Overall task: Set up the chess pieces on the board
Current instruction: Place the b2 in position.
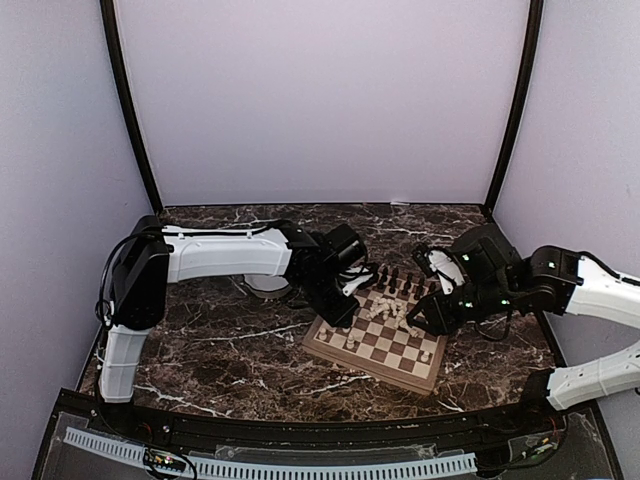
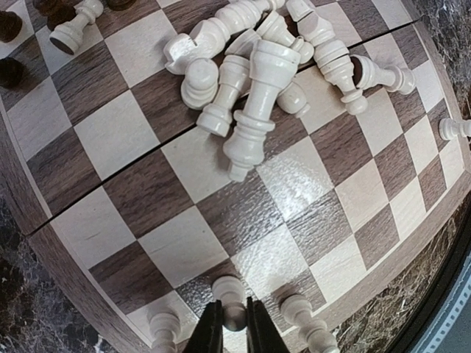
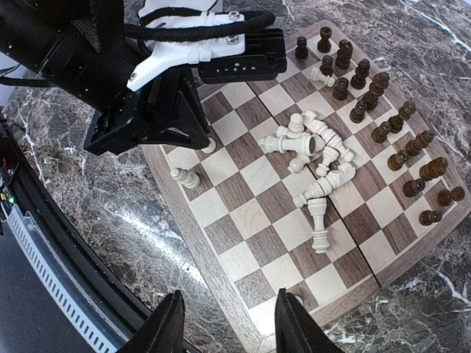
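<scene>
The board point(image 1: 372, 362) lies on the marble table between the arms. A heap of fallen cream chess pieces point(image 2: 257, 66) covers its middle, also seen in the right wrist view as the cream heap point(image 3: 313, 151). Dark pieces point(image 3: 383, 125) stand in rows along the far side. My left gripper point(image 2: 233, 312) is shut on a cream pawn point(image 2: 231, 293) that stands upright on a square of the second rank from the near edge, between two other standing cream pieces point(image 2: 163, 323). My right gripper point(image 3: 229, 301) hangs open above the board's corner with nothing between its fingers.
A white bowl point(image 1: 268, 285) sits left of the board, partly hidden behind the left arm point(image 1: 230, 255). A lone cream piece point(image 1: 427, 355) stands near the board's right corner. Dark marble table point(image 1: 230, 350) surrounds the board, and purple walls close in the sides.
</scene>
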Controlling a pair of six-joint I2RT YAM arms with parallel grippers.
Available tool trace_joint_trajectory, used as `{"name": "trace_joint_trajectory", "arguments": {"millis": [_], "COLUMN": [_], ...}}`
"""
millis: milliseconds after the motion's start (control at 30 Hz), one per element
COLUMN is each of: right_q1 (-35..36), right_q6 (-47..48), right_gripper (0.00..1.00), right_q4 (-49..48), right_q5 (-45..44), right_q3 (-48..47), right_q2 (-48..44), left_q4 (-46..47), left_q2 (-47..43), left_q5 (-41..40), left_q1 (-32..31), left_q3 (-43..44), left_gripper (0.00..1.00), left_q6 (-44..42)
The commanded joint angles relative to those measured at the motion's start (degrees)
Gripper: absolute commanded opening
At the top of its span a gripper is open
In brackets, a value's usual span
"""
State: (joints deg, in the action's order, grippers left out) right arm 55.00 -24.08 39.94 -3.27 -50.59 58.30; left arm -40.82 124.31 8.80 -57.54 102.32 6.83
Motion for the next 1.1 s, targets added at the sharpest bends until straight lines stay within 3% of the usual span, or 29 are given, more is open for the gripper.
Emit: {"name": "trace_joint_trajectory", "arguments": {"millis": [0,667,1067], "right_q1": [-0.42,-0.76,-1.12], "right_q6": [1.03,2.96,3.16], "right_gripper": [0.44,0.44,0.44], "right_q4": [-0.88,-2.76,-1.39], "right_q5": [-0.08,1.11,1.12], "right_q3": [-0.30,-1.08,-2.83], "right_q2": [0.69,3.81,4.09], "left_q4": [-2.56,-2.57,-3.33], "left_q2": [-1.48,-1.82,-4.18], "left_q5": [-2.71,-0.15,-4.35], "left_q1": [-0.38,-0.51,-0.27], "left_q3": [1.80,1.01,4.49], "left_gripper": [0.12,0.16,0.31], "left_q6": [-0.31,-0.07,0.76]}}
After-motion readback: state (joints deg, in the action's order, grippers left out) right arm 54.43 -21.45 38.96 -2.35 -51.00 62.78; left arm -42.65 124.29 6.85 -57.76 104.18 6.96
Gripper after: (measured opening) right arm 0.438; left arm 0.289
